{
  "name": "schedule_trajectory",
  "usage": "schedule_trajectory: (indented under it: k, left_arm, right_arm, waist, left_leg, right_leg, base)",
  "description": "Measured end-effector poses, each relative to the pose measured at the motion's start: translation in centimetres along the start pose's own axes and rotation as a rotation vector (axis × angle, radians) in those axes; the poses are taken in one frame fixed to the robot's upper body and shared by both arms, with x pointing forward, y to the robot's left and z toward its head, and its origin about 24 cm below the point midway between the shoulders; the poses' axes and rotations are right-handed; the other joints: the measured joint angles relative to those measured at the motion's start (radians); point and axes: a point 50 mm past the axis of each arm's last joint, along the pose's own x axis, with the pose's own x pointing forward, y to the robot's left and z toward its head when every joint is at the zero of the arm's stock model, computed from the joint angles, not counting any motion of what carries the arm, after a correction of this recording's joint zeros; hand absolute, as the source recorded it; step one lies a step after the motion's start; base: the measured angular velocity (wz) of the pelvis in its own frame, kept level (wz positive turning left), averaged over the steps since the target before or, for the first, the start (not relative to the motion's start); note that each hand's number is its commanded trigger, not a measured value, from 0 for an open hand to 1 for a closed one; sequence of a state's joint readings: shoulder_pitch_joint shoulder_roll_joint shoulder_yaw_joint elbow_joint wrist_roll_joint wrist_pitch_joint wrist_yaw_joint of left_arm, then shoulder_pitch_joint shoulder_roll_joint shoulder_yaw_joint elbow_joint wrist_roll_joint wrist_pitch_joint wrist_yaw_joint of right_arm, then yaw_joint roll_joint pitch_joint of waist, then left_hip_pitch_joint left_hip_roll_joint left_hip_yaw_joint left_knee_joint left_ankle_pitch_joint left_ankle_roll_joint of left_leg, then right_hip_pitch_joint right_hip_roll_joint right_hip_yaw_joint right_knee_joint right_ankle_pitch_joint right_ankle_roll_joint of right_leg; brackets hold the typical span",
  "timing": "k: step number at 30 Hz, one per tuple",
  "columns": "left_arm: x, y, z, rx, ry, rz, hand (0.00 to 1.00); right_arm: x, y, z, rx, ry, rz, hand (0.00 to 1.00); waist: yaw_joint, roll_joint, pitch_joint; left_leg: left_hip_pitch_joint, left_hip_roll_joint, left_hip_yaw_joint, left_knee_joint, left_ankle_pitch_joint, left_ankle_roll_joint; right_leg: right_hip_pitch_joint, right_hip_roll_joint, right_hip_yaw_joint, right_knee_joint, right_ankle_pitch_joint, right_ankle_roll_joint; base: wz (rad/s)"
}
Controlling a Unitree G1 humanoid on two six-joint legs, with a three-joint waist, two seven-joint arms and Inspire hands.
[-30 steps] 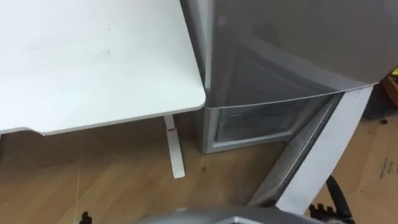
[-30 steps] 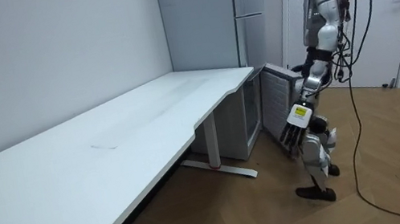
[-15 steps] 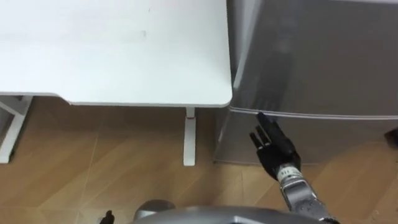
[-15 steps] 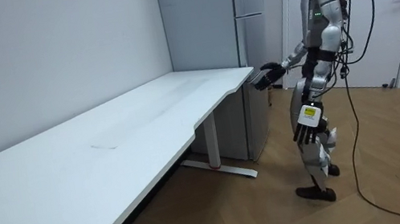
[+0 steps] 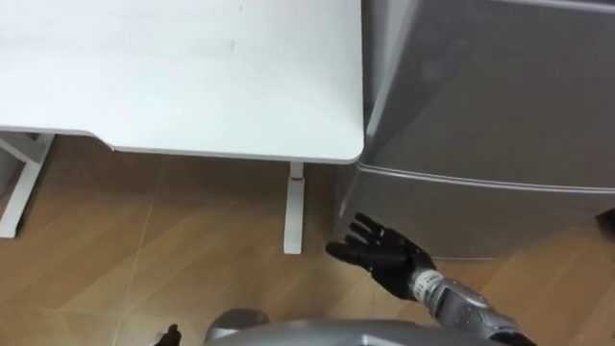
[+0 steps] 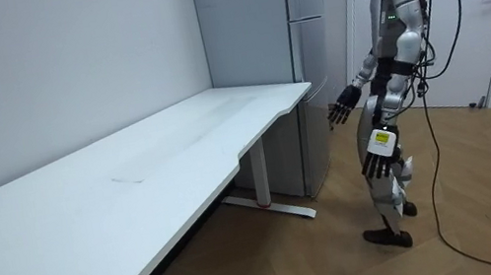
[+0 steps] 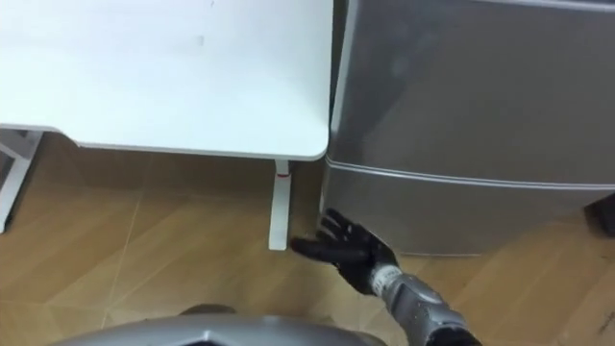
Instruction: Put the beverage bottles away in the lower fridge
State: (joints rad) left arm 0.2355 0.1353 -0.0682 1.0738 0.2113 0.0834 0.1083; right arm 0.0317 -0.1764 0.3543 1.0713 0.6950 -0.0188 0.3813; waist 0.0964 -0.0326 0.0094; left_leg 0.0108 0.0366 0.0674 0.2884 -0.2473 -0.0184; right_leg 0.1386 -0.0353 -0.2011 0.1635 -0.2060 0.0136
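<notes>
The grey fridge (image 5: 480,115) stands against the right end of the white table, and its lower door (image 5: 480,216) is shut under a thin seam. My right hand (image 5: 384,259) hovers open in front of that lower door, fingers spread, a short way off the panel and holding nothing. In the room view I stand facing the fridge (image 6: 312,56) with the right hand (image 6: 341,108) raised at waist height. My left hand (image 6: 378,157) hangs open at my side, fingers pointing down.
The white table (image 5: 192,86) reaches up to the fridge's left side, and its white leg (image 5: 293,211) stands close to the lower door's corner. Wooden floor lies in front. In the room view a white door (image 6: 484,8) is behind me.
The lower fridge door stood open a second ago and is now shut. My right hand rose to the door's seam, then dropped and drew back from it. The eye view shifted.
</notes>
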Motion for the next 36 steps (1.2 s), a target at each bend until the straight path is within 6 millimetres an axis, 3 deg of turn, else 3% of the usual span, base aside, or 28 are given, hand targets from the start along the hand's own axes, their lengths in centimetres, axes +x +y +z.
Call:
schedule_trajectory:
  k: [3, 5, 9, 12, 15, 24, 36]
  left_arm:
    - [0.0, 0.3, -0.2, -0.024, 0.01, 0.023, 0.0]
    - [0.0, 0.5, -0.4, -0.043, 0.017, 0.034, 0.0]
    - [0.0, 0.9, -0.5, -0.053, 0.021, 0.05, 0.0]
    - [0.0, 0.9, -0.8, -0.029, 0.028, 0.047, 0.0]
    - [0.0, 0.9, -1.3, -0.042, 0.053, 0.035, 0.0]
    - [-0.3, 0.7, -3.0, -0.064, 0.115, 0.024, 0.0]
    - [0.0, 1.0, -1.8, -0.035, 0.086, 0.031, 0.0]
  right_arm:
    - [-1.0, -1.9, -2.1, 0.07, 0.052, -0.121, 0.0]
    - [-1.6, -2.8, -2.8, 0.104, 0.063, -0.176, 0.0]
    - [-2.9, -4.1, -5.1, 0.114, 0.143, -0.275, 0.0]
    - [-3.6, -4.6, -6.6, 0.137, 0.197, -0.326, 0.0]
    - [-3.8, -4.7, -6.9, 0.173, 0.199, -0.35, 0.0]
    - [-4.2, -5.0, -7.5, 0.217, 0.218, -0.372, 0.0]
    - [-4.4, -5.3, -7.5, 0.223, 0.225, -0.407, 0.0]
  waist:
    - [-0.023, -0.001, -0.0021]
    - [-0.03, 0.002, -0.0018]
    - [-0.039, 0.0, -0.0084]
    - [-0.039, -0.003, -0.0053]
    - [-0.043, -0.003, -0.0028]
    - [-0.066, -0.002, -0.0058]
    - [-0.067, -0.001, -0.004]
  left_leg:
    - [0.012, -0.006, -0.021, -0.002, 0.0, 0.0]
    - [0.015, -0.006, -0.019, -0.004, 0.0, 0.0]
    - [0.02, -0.007, -0.013, -0.004, 0.0, 0.0]
    - [0.028, -0.008, -0.007, -0.005, 0.0, 0.001]
    - [0.04, -0.008, -0.001, -0.008, 0.0, 0.002]
    - [0.053, -0.014, 0.0, -0.031, 0.001, 0.002]
    - [0.071, -0.014, 0.01, -0.04, 0.0, 0.002]
  right_leg:
    - [0.024, -0.001, -0.006, -0.013, 0.0, 0.0]
    - [0.028, -0.001, -0.002, -0.013, 0.0, 0.0]
    - [0.022, -0.002, 0.012, -0.013, -0.001, 0.001]
    - [0.027, -0.003, 0.022, -0.014, -0.002, 0.003]
    - [0.035, -0.003, 0.031, -0.015, -0.003, 0.004]
    - [0.043, -0.005, 0.037, -0.028, -0.004, 0.005]
    - [0.052, -0.006, 0.055, -0.03, -0.009, 0.007]
  base:
    - [0.16]
    - [-0.03]
    - [-0.06]
    - [-0.06]
    - [-0.07]
    - [0.0]
    - [-0.02]
